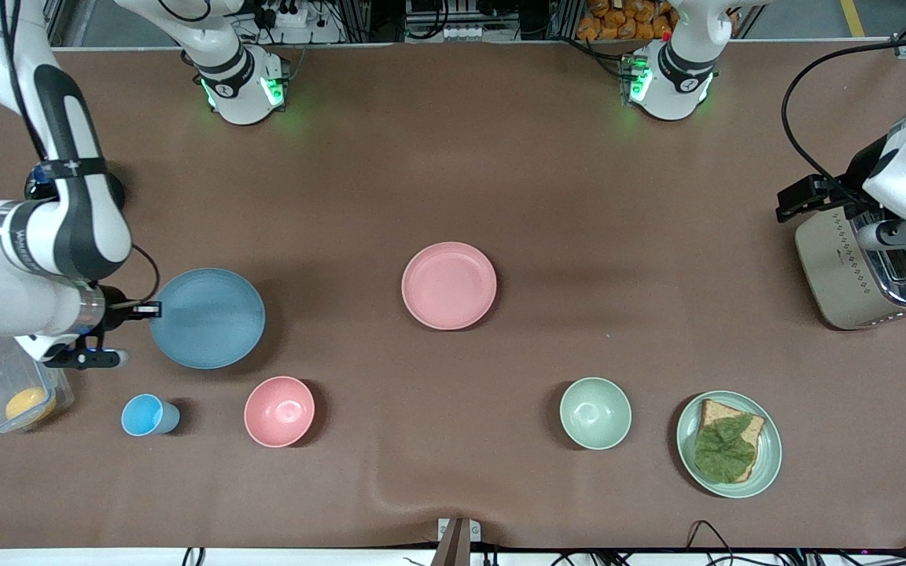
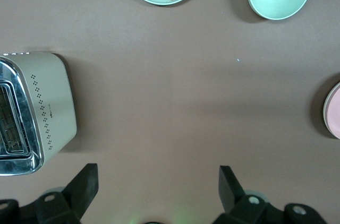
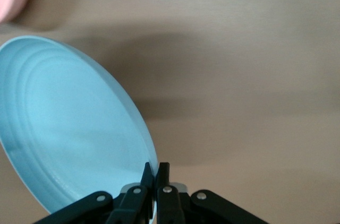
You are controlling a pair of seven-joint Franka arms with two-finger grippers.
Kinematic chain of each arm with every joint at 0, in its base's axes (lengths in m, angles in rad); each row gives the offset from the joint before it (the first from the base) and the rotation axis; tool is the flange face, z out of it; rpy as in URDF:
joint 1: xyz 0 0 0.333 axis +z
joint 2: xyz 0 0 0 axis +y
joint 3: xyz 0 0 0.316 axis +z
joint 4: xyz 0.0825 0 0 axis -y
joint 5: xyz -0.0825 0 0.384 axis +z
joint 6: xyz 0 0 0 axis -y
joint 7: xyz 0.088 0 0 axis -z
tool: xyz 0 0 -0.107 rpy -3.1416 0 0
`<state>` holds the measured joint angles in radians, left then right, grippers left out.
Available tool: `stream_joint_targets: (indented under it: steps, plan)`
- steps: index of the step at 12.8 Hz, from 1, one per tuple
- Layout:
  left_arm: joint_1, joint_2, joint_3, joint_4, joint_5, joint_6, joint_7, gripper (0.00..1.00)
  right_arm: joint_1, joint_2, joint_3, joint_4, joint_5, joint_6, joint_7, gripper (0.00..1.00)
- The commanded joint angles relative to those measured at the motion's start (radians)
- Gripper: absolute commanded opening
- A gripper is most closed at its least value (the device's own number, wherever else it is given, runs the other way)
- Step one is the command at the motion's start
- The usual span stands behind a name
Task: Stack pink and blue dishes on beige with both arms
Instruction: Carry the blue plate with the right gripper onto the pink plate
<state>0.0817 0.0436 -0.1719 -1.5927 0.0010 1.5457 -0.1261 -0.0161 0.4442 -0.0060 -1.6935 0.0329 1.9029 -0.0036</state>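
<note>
The blue plate [image 1: 208, 317] lies toward the right arm's end of the table. My right gripper [image 1: 142, 309] is shut on its rim, the fingers pinching the edge [image 3: 154, 171]. In the right wrist view the blue plate [image 3: 69, 128] stands tilted with a shadow under it. The pink plate [image 1: 449, 284] rests flat near the table's middle, and its edge [image 2: 333, 110] shows in the left wrist view. My left gripper [image 1: 803, 200] hangs open over bare table beside the toaster, with nothing between its fingers [image 2: 158, 181]. The beige plate is out of view.
A pink bowl [image 1: 279, 411] and a blue cup [image 1: 148, 415] sit nearer the front camera than the blue plate. A clear box [image 1: 12, 393] holds a yellow fruit. There are also a green bowl [image 1: 595, 413], a green plate [image 1: 728, 444] with bread and a toaster [image 1: 866, 267].
</note>
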Motion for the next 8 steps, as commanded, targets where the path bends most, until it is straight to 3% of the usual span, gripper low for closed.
stream_joint_targets:
  steps: [1,4,8]
  plan:
    - [0.007,0.001,0.002,-0.006,-0.027,0.013,0.025,1.0,0.079,-0.019,-0.006,0.009,0.031,-0.018,0.121,0.0]
    - [0.009,0.002,0.002,-0.006,-0.027,0.019,0.025,1.0,0.184,-0.015,-0.005,0.018,0.05,-0.015,0.275,0.0]
    - [0.007,0.002,0.002,-0.007,-0.026,0.019,0.025,1.0,0.353,0.007,-0.006,0.072,0.232,-0.005,0.466,0.0]
